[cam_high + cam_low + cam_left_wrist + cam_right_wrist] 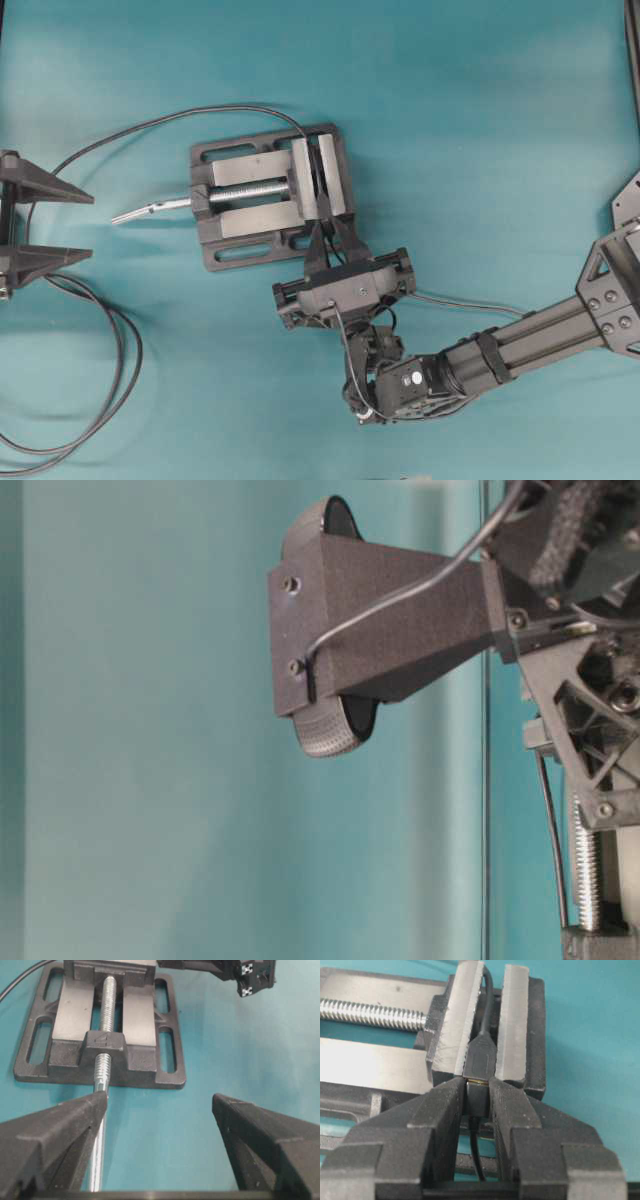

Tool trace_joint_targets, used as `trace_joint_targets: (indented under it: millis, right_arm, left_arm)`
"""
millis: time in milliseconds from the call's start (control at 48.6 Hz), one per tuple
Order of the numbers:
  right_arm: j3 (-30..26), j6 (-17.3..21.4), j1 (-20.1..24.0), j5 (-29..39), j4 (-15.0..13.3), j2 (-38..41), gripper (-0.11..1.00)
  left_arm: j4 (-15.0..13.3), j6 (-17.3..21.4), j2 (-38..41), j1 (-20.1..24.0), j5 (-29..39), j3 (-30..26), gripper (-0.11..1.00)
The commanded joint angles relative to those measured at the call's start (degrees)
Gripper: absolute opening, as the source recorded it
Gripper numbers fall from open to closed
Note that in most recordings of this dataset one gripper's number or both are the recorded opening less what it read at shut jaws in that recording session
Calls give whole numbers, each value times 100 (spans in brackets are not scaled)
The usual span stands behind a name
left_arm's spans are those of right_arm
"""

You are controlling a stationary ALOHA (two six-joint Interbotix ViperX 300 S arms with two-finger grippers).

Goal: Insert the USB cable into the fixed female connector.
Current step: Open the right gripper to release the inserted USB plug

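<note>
Left claw parked at the left edge of the overhead view, spread wide, holding nothing, well apart from the work. Looping long cable trailing past it over the teal bench, then arcing along the top of the frame to the vise at centre. No container proper in sight; only the vise acting as holder, with the fixed female connector clamped flat between its two grey jaw faces, cable leaving it toward the top of the right wrist view.

Right claw reaching in from the lower right of the overhead view, closed on the black plug of the USB cable, thin strand running down between the fingers. Plug tip sitting right at the socket mouth, a thin brass-coloured edge visible at the seam; fully seated or only partly in — cannot tell.

Step in hand, by the look of it: the insertion itself, at or near its end. Next move likely calling for a straight push along the socket axis, no sideways twist, then release of the plug. Main risk: a tilted plug jamming at the mouth.
</note>
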Motion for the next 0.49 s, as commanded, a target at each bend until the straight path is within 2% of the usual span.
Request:
trace_joint_targets:
  millis: [0, 165, 473]
  right_arm:
    - [-26, -9, -809, -26, -53, -149, 21]
    - [-26, -35, -668, 141, 132, -158, 21]
    - [-26, -35, -422, 176, 141, -167, 21]
  left_arm:
    - [9, -53, 35, 9, -44, -79, 99]
    - [9, -53, 44, 9, -44, -79, 99]
    - [18, -53, 44, 9, -44, -79, 99]
